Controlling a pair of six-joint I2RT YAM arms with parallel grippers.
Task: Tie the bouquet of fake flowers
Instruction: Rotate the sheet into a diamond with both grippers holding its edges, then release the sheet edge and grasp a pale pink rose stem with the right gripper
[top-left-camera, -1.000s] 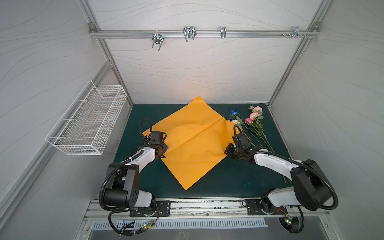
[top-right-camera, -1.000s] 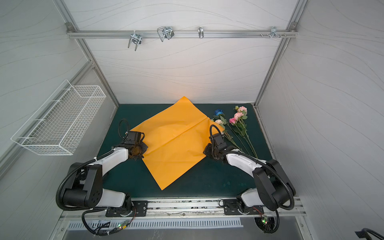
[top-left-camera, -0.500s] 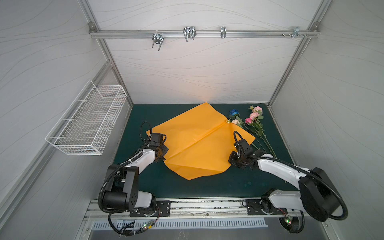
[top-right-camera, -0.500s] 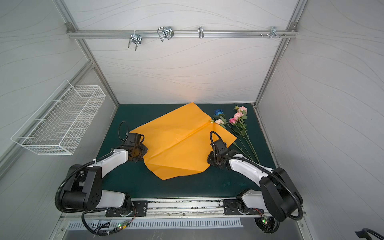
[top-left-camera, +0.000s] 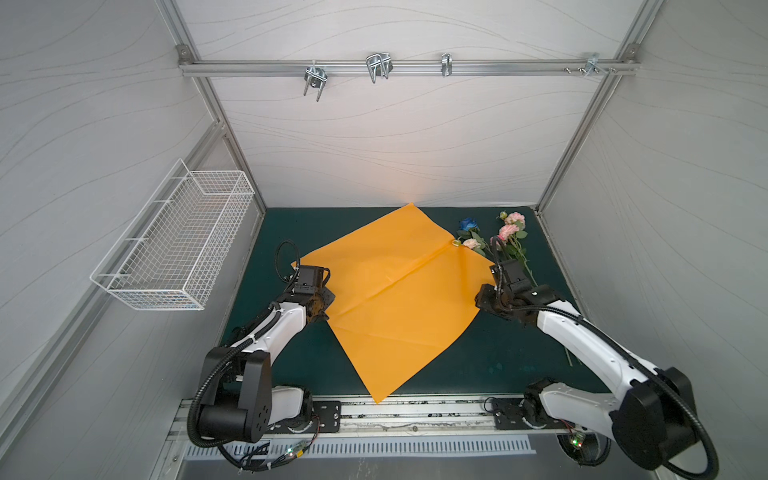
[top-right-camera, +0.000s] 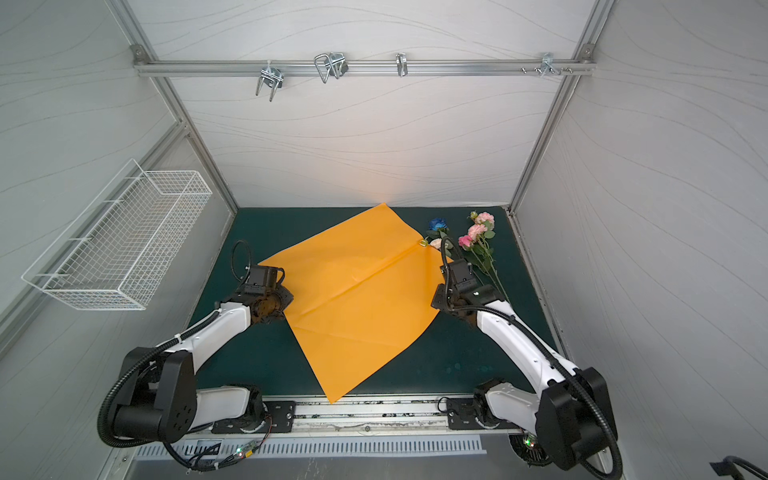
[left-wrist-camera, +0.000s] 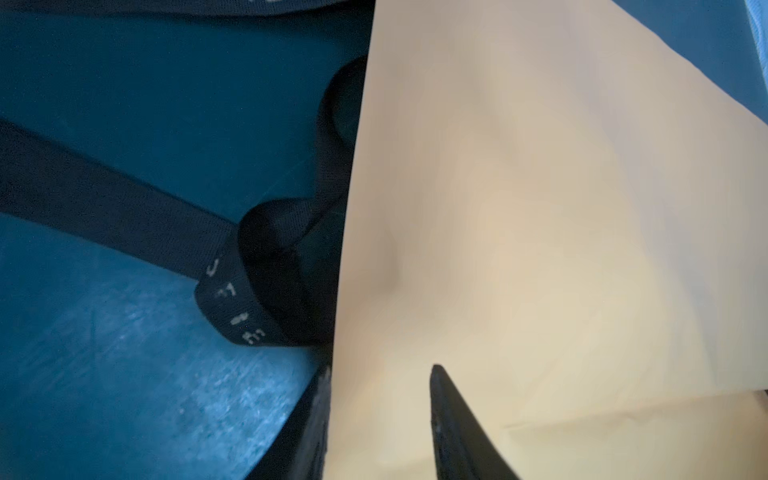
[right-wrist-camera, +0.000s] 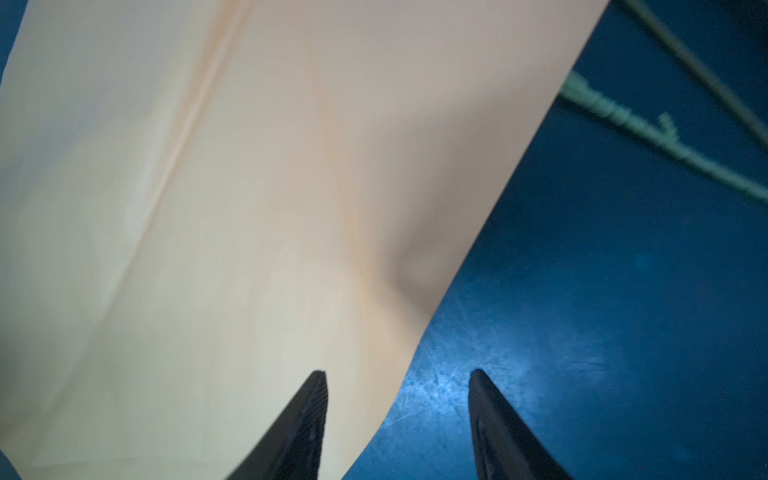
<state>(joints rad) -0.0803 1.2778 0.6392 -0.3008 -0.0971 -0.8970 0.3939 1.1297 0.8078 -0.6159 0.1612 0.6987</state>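
Orange wrapping paper (top-left-camera: 395, 299), humped up and drawn toward the back wall half a second ago, is now lying spread flat again, its near corner reaching the metal rail at the front.

The bouquet of fake flowers (top-left-camera: 505, 243) (top-right-camera: 473, 243) is lying where it was, on the dark green surface (top-left-camera: 291, 232) just beside the paper's right-hand corner. Its blooms are pointing toward the back wall and its thin stems are fanning out loose and running under the right arm. The blue rose (top-left-camera: 468, 224) is sitting farther back than that corner, with a peach bloom just at the paper's edge. In the right wrist view, one pale green stem (right-wrist-camera: 623, 120) is crossing the surface a little off the paper's edge.

The right gripper (right-wrist-camera: 397, 374) (top-left-camera: 484, 301) is hovering at that edge with its jaws standing apart, one finger over the paper and one over the bare surface, gripping nothing. The left gripper (left-wrist-camera: 380, 370) (top-left-camera: 322, 309) is waiting at the paper's left edge, jaws likewise parted, straddling the sheet's border.

Beside that left edge a black ribbon (left-wrist-camera: 232, 299) is lying looped, part of it slipping under the paper. Its white lettering is showing but is too blurred to read.

A white wire basket (top-left-camera: 178, 249) is hanging on the side wall, well apart from the paper's left corner.
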